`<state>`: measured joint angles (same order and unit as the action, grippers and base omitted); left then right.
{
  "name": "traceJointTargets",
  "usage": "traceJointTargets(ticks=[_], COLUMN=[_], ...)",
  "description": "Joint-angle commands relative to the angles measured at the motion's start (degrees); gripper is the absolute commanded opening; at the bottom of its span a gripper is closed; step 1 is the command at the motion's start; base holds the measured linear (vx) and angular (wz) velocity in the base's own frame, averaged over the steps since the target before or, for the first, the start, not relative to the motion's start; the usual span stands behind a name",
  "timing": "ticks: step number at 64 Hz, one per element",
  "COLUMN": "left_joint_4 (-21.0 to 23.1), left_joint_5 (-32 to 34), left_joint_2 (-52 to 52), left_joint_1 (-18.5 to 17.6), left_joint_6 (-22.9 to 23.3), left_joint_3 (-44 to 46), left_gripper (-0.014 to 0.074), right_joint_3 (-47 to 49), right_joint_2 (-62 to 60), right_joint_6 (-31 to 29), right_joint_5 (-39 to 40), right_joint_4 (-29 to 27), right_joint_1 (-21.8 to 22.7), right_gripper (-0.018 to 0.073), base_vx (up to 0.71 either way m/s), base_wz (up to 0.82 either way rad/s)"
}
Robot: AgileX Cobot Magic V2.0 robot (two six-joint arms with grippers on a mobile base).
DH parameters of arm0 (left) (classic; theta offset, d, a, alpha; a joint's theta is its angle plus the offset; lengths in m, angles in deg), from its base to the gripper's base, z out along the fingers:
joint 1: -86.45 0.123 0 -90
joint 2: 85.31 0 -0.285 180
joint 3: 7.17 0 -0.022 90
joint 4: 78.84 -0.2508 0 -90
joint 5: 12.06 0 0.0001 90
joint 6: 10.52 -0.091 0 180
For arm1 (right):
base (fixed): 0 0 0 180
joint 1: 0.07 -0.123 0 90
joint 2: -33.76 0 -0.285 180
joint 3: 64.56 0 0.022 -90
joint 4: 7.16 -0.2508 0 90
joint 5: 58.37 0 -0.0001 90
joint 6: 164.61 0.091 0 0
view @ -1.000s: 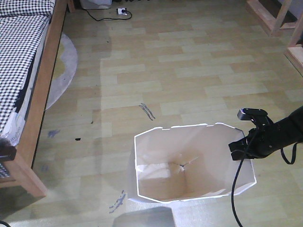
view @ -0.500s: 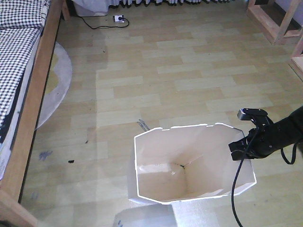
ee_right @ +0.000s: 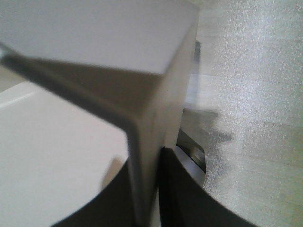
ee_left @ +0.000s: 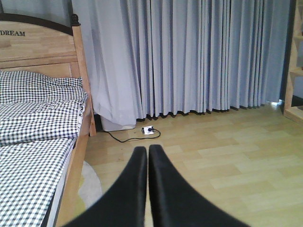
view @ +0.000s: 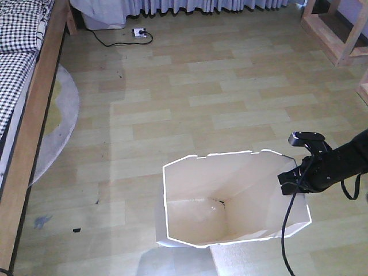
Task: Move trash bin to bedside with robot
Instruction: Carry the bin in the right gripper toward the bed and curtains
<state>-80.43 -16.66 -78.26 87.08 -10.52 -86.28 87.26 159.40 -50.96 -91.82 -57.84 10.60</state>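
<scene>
On the bin (view: pixel 195 190) rim, my right gripper (view: pixel 294 183) pinches the thin wall; a jolt could tip it before the bed (view: pixel 31 115).

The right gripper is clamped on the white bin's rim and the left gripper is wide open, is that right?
No. The left gripper is shut, closed tight on nothing, as the left wrist view shows. The right gripper is clamped on the white bin's rim.
</scene>
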Motion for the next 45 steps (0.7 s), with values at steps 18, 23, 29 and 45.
traceJointTargets(ticks=[18,23,29,45], left_joint_4=[0.5,0.5,0.5,0.5], left_joint_5=[4.3,4.3,4.3,4.3], left_joint_2=[-0.8,-0.8,-0.8,-0.8], left_joint_1=[-0.4,-0.4,-0.4,-0.4], left_joint_6=[0.8,0.8,0.8,0.8], left_joint_3=[-0.7,-0.7,-0.7,-0.7], left_gripper=[-0.0006,-0.0006,-0.0006,-0.0006], right_joint_3=[1.2,1.2,1.2,1.2], right_joint_2=[-3.7,-3.7,-3.7,-3.7], right_joint_6=[0.2,0.2,0.2,0.2], right_joint_5=[-7.9,-7.9,-7.9,-7.9], right_joint_4=[-5.6,-5.6,-5.6,-5.6], right_joint_1=[0.2,0.2,0.2,0.2], right_gripper=[-0.0004,-0.0004,-0.0004,-0.0004], base_vx=[0.3,0.27,0.25,0.2], base_wz=[0.03,0.08,0.1,0.1])
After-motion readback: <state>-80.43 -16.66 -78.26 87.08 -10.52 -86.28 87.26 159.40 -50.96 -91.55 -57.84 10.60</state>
